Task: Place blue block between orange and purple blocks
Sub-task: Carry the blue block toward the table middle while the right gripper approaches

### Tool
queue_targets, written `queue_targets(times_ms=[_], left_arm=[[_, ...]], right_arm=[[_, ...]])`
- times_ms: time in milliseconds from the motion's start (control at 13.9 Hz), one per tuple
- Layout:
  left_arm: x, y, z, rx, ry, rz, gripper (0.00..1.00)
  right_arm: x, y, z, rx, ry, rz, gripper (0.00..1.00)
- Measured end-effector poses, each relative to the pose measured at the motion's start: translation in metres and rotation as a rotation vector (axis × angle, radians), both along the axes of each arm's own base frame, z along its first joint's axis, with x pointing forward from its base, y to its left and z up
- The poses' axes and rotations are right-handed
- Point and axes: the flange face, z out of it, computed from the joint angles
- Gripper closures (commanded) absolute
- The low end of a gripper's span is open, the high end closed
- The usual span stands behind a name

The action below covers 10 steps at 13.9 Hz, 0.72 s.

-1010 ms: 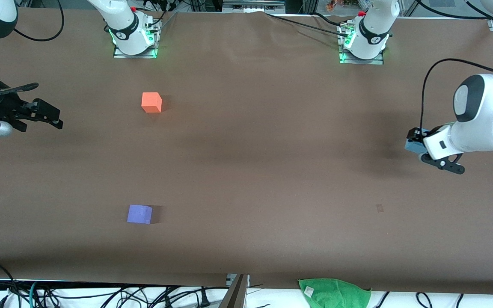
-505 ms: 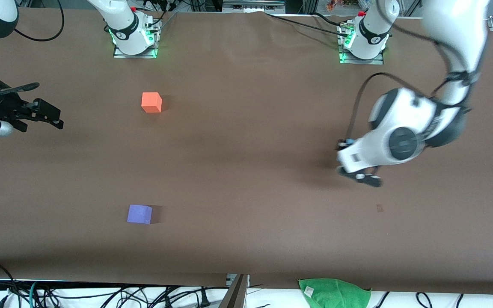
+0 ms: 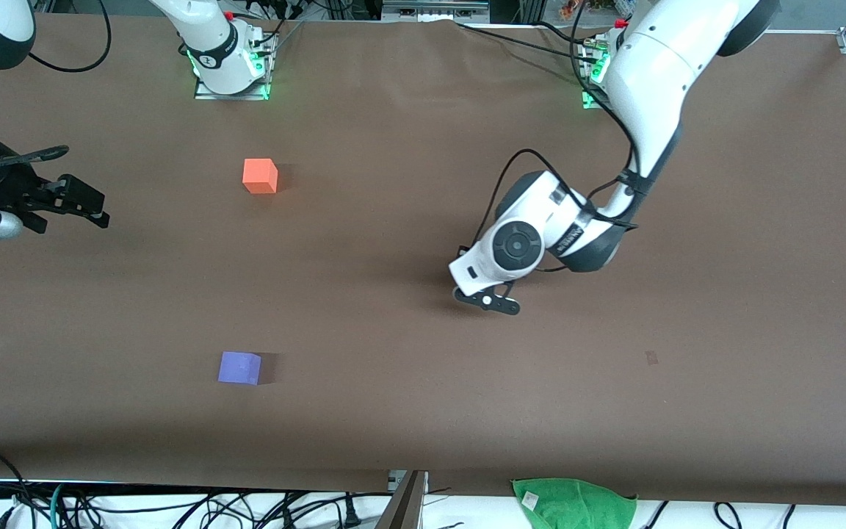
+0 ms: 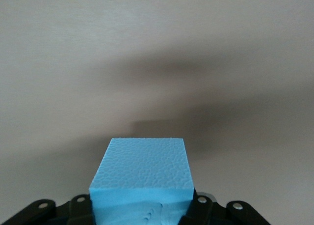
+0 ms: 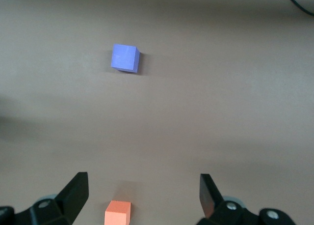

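The sky-blue block (image 4: 140, 173) is clamped in my left gripper (image 4: 142, 205), which is shut on it, with bare brown table under it. In the front view the left arm's hand (image 3: 500, 253) hangs over the middle of the table and hides the block. The orange block (image 3: 260, 176) sits nearer the robots' bases, and the purple block (image 3: 239, 367) lies nearer the front camera, almost in line with it. My right gripper (image 3: 89, 206) waits open at the right arm's end of the table. The right wrist view shows the orange block (image 5: 118, 212) between that gripper's fingertips (image 5: 208, 190) and the purple block (image 5: 125, 57) farther off.
A green cloth (image 3: 573, 501) lies at the table's edge nearest the front camera. The two arm bases (image 3: 230, 70) stand along the edge farthest from that camera. Cables hang below the near edge. Bare brown table (image 3: 247, 272) lies between the orange and purple blocks.
The left arm has swung from its own end of the table to over the middle, carrying the blue block. The right arm and the two other blocks have stayed put.
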Motion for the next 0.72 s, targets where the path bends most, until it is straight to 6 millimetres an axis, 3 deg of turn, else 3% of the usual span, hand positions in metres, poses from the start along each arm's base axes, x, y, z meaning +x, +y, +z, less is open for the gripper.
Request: queue_targets(times_ms=[289, 361, 433, 722], left_arm=[[0.000, -0.011, -0.053, -0.040, -0.025, 0.070, 0.90], [0.000, -0.012, -0.054, -0.037, -0.026, 0.079, 0.75], [0.000, -0.014, -0.053, -0.033, -0.029, 0.087, 0.01], [-0.001, -0.018, -0.055, -0.020, -0.037, 0.129, 0.00]], right_arm=[[0.005, 0.003, -0.008, 0.013, 0.004, 0.001, 0.00], [0.006, 0.004, -0.011, 0.019, 0.009, 0.002, 0.00], [0.007, 0.006, -0.015, 0.022, 0.016, 0.004, 0.00], [0.018, 0.016, -0.046, 0.030, 0.067, 0.020, 0.00]])
